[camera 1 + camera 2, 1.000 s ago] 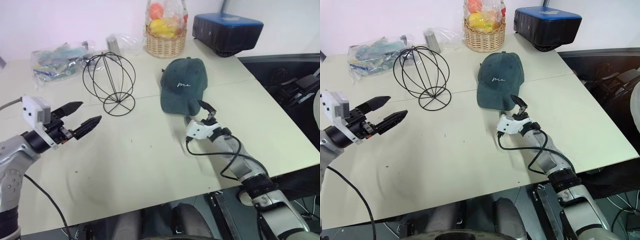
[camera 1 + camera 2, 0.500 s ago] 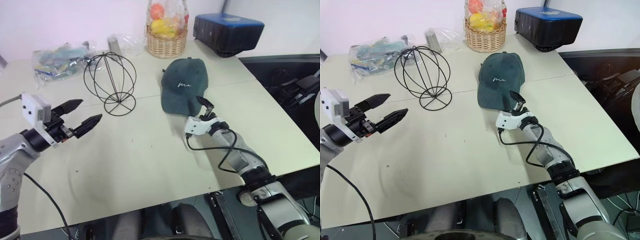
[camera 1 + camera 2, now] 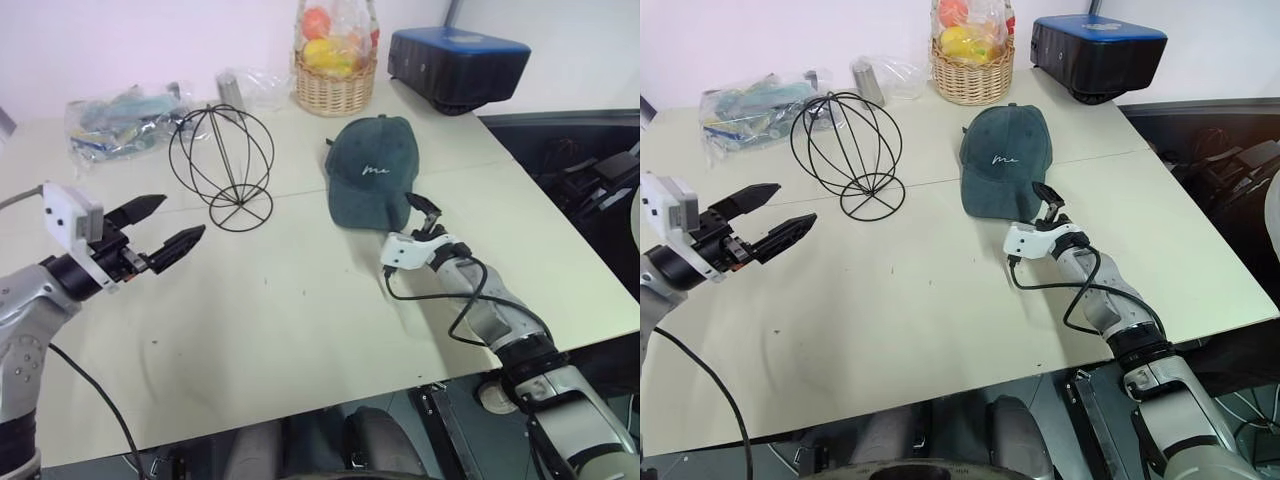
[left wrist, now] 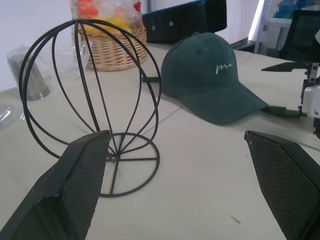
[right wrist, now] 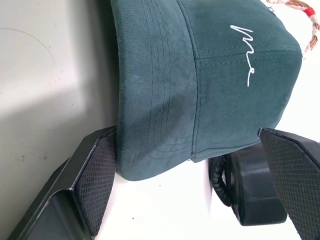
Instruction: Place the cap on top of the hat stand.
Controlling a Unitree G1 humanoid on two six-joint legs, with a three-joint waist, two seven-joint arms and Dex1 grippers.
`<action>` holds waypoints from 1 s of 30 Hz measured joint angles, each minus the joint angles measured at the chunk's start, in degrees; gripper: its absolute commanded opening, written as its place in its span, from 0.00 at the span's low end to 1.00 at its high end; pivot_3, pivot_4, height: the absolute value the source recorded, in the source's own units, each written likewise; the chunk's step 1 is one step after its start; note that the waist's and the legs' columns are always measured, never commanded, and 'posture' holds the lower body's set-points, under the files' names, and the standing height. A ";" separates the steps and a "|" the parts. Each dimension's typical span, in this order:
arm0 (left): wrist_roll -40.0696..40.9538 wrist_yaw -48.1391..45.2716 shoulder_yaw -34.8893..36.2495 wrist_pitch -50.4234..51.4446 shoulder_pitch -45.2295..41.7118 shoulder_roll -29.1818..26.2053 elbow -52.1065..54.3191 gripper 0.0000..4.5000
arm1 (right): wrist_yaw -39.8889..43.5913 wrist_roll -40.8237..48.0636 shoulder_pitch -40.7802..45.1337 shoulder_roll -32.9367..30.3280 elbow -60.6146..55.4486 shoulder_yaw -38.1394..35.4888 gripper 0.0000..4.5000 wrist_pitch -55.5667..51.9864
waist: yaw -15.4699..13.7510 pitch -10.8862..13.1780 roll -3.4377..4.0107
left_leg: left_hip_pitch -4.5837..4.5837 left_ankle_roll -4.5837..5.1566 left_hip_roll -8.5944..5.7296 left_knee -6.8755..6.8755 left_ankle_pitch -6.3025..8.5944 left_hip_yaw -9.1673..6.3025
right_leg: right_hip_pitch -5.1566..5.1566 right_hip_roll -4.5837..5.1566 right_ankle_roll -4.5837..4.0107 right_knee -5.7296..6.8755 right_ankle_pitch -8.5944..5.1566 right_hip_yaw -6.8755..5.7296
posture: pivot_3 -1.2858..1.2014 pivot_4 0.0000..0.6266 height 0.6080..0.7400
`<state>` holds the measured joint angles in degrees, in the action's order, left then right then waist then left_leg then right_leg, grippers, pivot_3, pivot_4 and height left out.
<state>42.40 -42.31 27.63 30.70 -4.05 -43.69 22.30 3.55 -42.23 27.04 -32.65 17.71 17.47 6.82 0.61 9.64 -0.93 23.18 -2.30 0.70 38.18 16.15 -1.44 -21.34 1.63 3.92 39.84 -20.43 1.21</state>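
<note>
Cap lies flat on the table, crown up, directly ahead of the right gripper; long axis runs from the crown at the far end to the brim at the near end, so the brim points back toward the robot and the white script on the front panel faces that way too; brim edge reaches in between the right fingertips.

Right gripper spread wide, the brim's corner between its fingers; in the right wrist view the brim lies between the two pads, one pad close under the brim's corner; contact cannot be told.

Left gripper also spread wide, but empty, raised over the table; hat stand stands upright on its ring base ahead of it, a little to its right; cap lies further right, beyond the stand, well apart from this gripper.

Stand and cap rest near each other, not touching; wicker basket sits beyond both.
</note>
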 measured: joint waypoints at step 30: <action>-1.45 -0.60 -1.78 -0.14 -0.38 -0.05 -0.02 1.00 | -11.11 2.71 0.46 1.17 -0.39 -2.95 0.00 6.79 | 0.53 -0.02 -0.03 | -0.01 0.00 0.04 -0.03 0.00 0.03 | -0.07 -0.06 0.00 0.03 0.00 0.05 | 0.52 0.24 1.00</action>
<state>40.95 -42.91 25.86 30.56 -4.42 -43.74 22.27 -7.56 -39.52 27.50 -31.47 17.33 14.52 13.62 1.14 9.62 -0.97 23.17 -2.30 0.75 38.15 16.15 -1.40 -21.41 1.57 3.91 39.87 -20.44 1.26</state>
